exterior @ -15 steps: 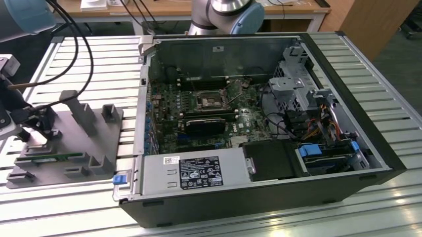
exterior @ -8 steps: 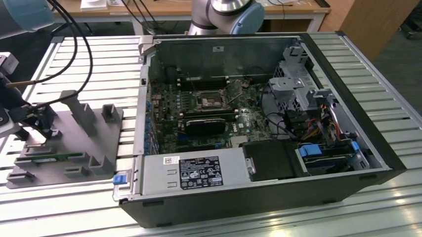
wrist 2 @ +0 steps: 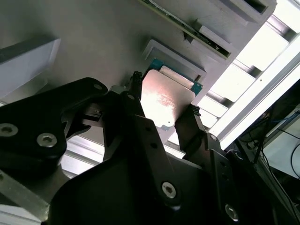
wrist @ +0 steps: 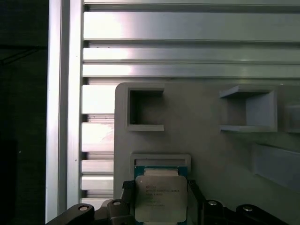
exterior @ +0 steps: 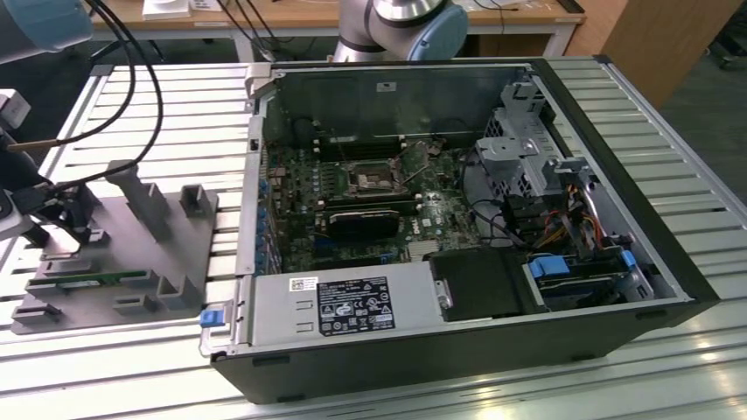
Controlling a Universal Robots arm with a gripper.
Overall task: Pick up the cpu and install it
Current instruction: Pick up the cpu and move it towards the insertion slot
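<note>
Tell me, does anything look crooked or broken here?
Nothing stands out. The cpu looks flat and whole, gripped squarely between the fingers of the gripper at the grey fixture. No crack or spill shows in the open computer case.

The square silvery-grey metal cpu shows a teal-green rim; the metal gripper is black, the plastic fixture plate plain grey, the ribbed aluminium table silver-striped.

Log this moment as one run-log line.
stage: pickup | claw: shut on cpu edges | cpu: at grey fixture pocket | computer case: open
</note>
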